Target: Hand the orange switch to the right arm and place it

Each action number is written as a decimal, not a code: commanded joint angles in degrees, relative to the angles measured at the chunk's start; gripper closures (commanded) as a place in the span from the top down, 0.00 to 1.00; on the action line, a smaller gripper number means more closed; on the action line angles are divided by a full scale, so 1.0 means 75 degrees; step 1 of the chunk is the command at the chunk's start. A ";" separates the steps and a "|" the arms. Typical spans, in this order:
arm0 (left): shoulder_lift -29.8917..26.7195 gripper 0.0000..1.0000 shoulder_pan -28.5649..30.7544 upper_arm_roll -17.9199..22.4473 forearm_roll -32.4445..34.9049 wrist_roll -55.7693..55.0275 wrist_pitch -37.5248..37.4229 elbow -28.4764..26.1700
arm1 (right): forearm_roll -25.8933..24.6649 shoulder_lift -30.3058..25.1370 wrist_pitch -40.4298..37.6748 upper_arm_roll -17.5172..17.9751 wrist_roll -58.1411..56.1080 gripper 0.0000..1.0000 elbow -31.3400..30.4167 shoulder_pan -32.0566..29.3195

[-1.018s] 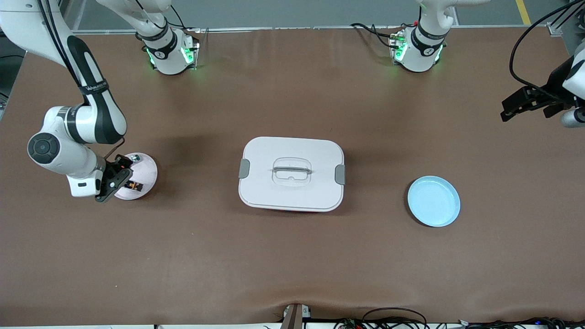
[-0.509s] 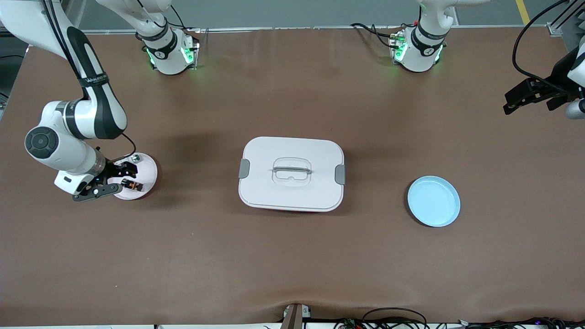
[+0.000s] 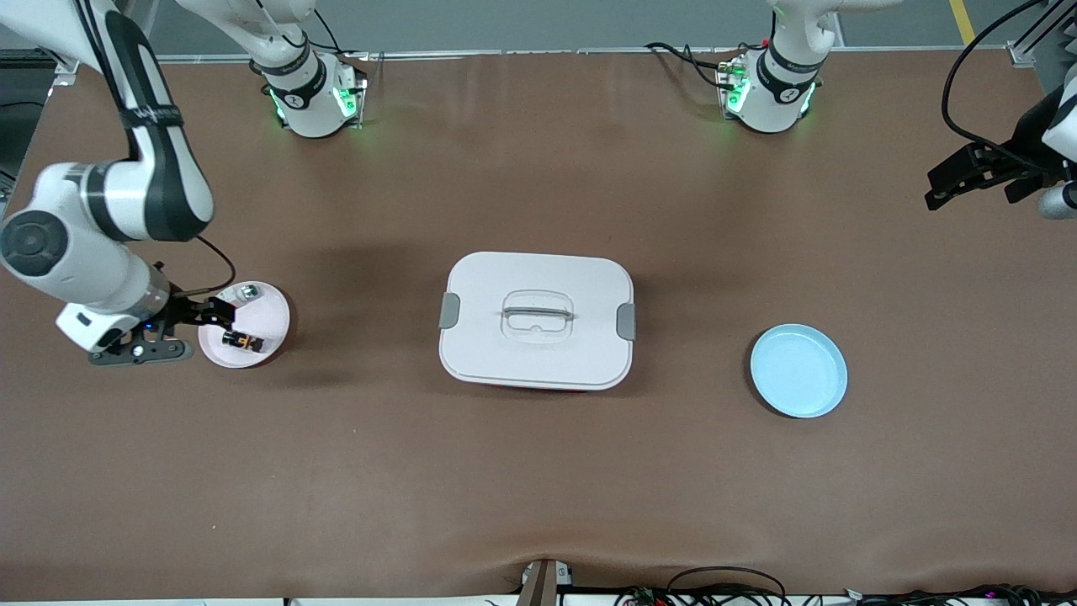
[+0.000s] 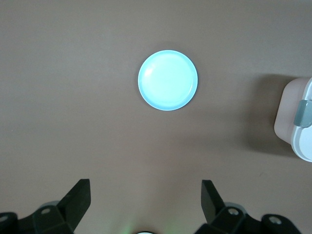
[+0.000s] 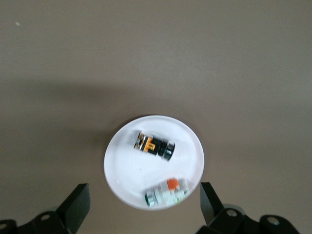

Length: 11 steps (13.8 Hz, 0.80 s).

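Front view: the pale blue round plate (image 3: 798, 371) is seen lowest, on the brown desk (image 3: 538, 488) toward the left arm's end. A little farther from the camera, at the desk's middle, the white rectangular lidded box with grey side clips (image 3: 537, 320) is set. Toward the right arm's end, near that edge of the desk, the small pink-white round dish (image 3: 265, 324) is found. In it the orange switch (image 3: 241, 341), a tiny black block with an orange band, is laid on its side; the small silver-and-green piece with a red-orange bit (image 3: 247, 292) is placed farther from the camera in the same dish, apart from the switch.

The right gripper (image 3: 172, 332) is held just beside the dish, toward the desk's edge; its jaws are spread wide and nothing is gripped.

The left gripper (image 3: 968, 177) is held high over the desk's edge at the left arm's end, where that arm waits; its jaws are likewise spread wide and nothing is held between them.
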 commanded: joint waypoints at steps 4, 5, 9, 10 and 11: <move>-0.0147 1.00 0.0073 -0.0062 -0.0020 0.0138 -0.0119 0.0044 | 0.0635 -0.0486 -0.1269 -0.0042 0.0251 1.00 0.1257 0.0296; -0.0135 1.00 0.0085 -0.0050 -0.0020 0.0162 -0.0119 0.0033 | 0.0741 -0.0685 -0.1444 -0.0042 0.0251 1.00 0.1257 0.0296; -0.0065 1.00 0.0062 -0.0062 -0.0008 0.0150 -0.0061 0.0044 | 0.1198 -0.1307 -0.1831 -0.0077 0.0262 1.00 0.1245 0.0168; -0.0065 1.00 0.0073 -0.0062 -0.0008 0.0162 -0.0060 0.0044 | 0.1304 -0.1424 -0.1890 -0.0089 0.0251 1.00 0.1233 0.0144; -0.0065 1.00 0.0073 -0.0062 -0.0020 0.0162 -0.0060 0.0044 | 0.1409 -0.1553 -0.1961 -0.0089 0.0251 1.00 0.1233 0.0062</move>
